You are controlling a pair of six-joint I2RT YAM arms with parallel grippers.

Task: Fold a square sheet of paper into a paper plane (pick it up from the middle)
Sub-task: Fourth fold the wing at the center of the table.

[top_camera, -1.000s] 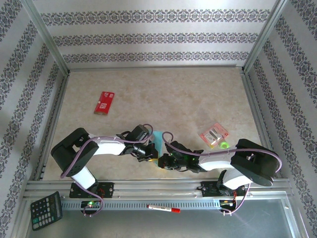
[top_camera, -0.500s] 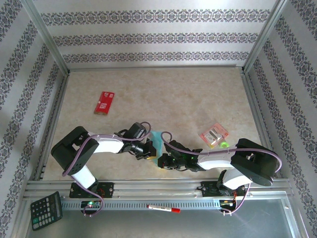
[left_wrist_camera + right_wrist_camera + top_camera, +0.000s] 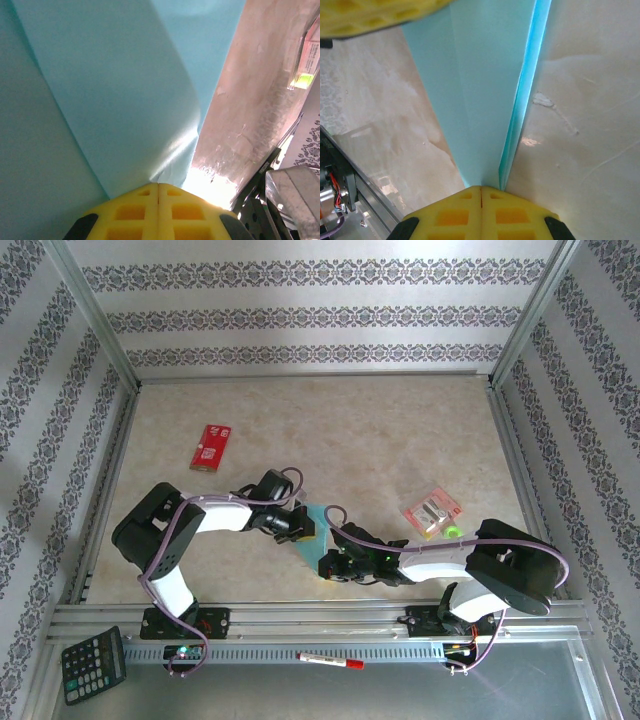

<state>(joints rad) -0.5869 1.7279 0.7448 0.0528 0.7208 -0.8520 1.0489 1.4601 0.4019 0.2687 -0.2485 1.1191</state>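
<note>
From the overhead camera, my far left has a calculator (image 3: 93,665) lying on the metal ledge (image 3: 560,680) in front of the bench's (image 3: 380,430) near left corner. A red packet (image 3: 211,447) lies flat on the left half of the bench, toward the far edge and well apart from both arms.

My left hand (image 3: 303,527) reaches in to about the middle of the near edge. On its wrist camera the two yellow pads (image 3: 130,212) are pressed together with no gap, pinching an edge of the square sheet of paper (image 3: 125,90), which spreads away from them with a soft curl along its right side.

The sheet (image 3: 312,538) is creased into a narrower teal strip. It sits between the two hands, just in from the near edge around the bench's midpoint, and I cannot tell whether it touches the surface.

My right hand (image 3: 328,562) holds the sheet's nearer end. Its wrist camera shows the hand (image 3: 481,189) clamped tight on the folded layers (image 3: 485,75), with a crease running straight away from the pads.

Right of that, a pink-and-yellow packet (image 3: 432,511) lies on the bench near my right arm. A pen (image 3: 330,660) rests on the ledge between the two bases.
</note>
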